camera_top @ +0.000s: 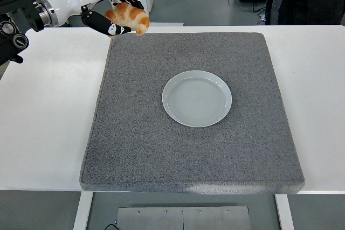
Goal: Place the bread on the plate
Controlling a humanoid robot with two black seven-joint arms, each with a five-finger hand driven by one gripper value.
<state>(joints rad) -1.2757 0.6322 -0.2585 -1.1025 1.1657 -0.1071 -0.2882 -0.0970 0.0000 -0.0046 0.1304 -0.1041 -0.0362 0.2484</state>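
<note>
Materials and finishes. Counter (48, 111): smooth, matt white top. Mat (161, 149) at centre: grey, coarse-textured cloth, like felt or carpet, with a soft rounded edge. Plate (175, 112) on the mat: pale grey-blue, glossy glaze (faint concentric rings show in its well). Bread (129, 16) at 11 o'clock: golden-brown crust with a slight sheen, ridged like a croissant. Left robot hand (110, 17): glossy white hard shell with black, matt finger segments, closed around the bread.

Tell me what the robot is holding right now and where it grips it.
The left hand holds the croissant, fingers wrapped around its left end and back; the right end sticks out free, above the mat's far left corner.
</note>
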